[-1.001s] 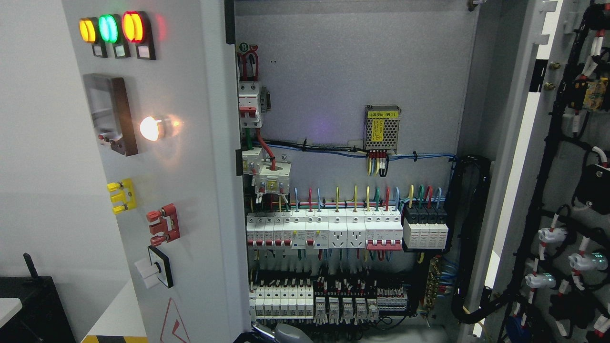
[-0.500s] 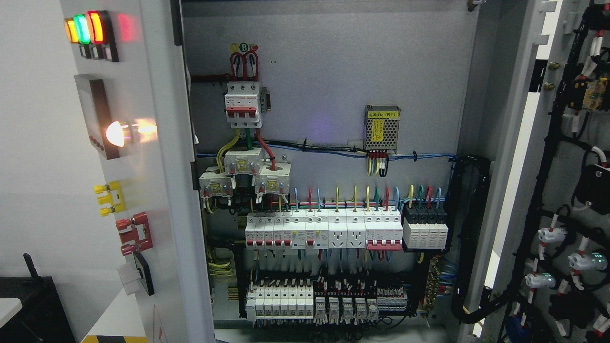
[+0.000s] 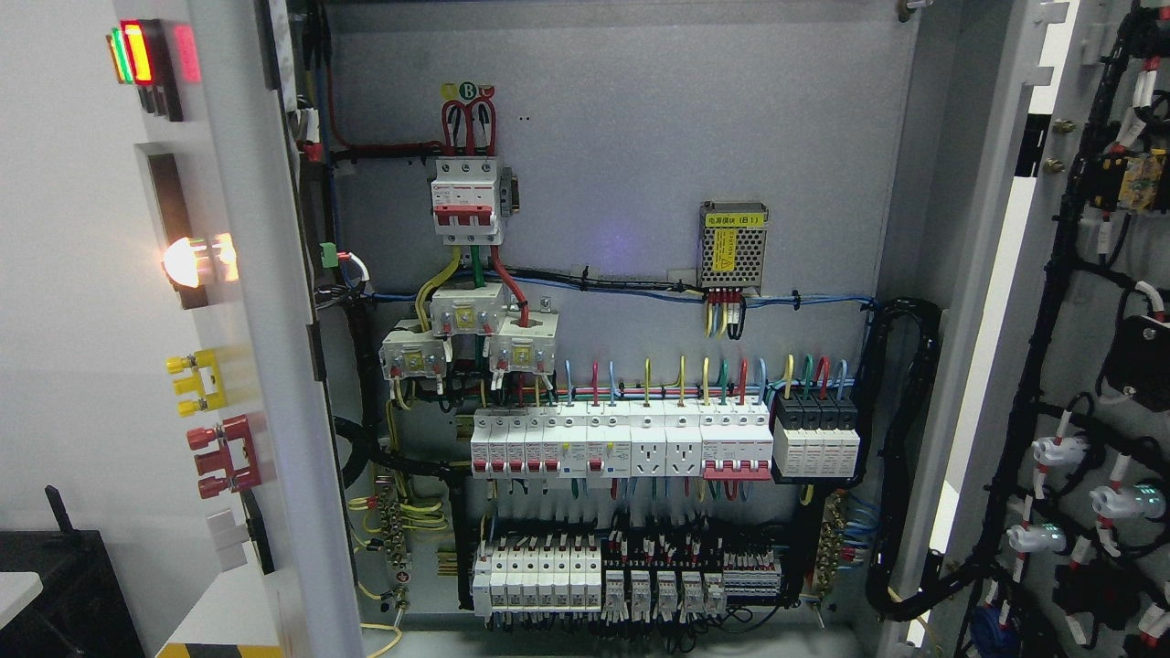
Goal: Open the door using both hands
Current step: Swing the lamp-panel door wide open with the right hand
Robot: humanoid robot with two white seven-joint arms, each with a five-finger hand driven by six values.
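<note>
Electrical cabinet (image 3: 640,110) filling the head view, interior fully exposed. Left door (image 3: 247,366) swung wide, standing at the picture's left and seen nearly edge-on, outer face turned leftward. Right door (image 3: 1079,302) swung open at the picture's right, inner face showing, strung with black wiring looms (image 3: 1042,347) and the white backs of panel fittings. Grey back plate inside, carrying a long row of white circuit breakers (image 3: 622,443) across the middle, coloured wires rising from their tops. Second, lower row of white breakers and terminal blocks (image 3: 631,576) just beneath. Red-and-white main breaker (image 3: 467,199) at upper left of the plate, three white current-transformer blocks (image 3: 466,338) below it. Perforated metal power supply (image 3: 732,243) with yellow label at right of centre. On the left door's outer face, top to bottom: stack of indicator lamps (image 3: 137,52) lit red and green, glowing white lamp (image 3: 186,260), yellow terminal block (image 3: 198,381), red terminal block (image 3: 226,456), white rotary switch (image 3: 228,539). Neither robot hand anywhere in view, so nothing to tell of fingers or hold.
</note>
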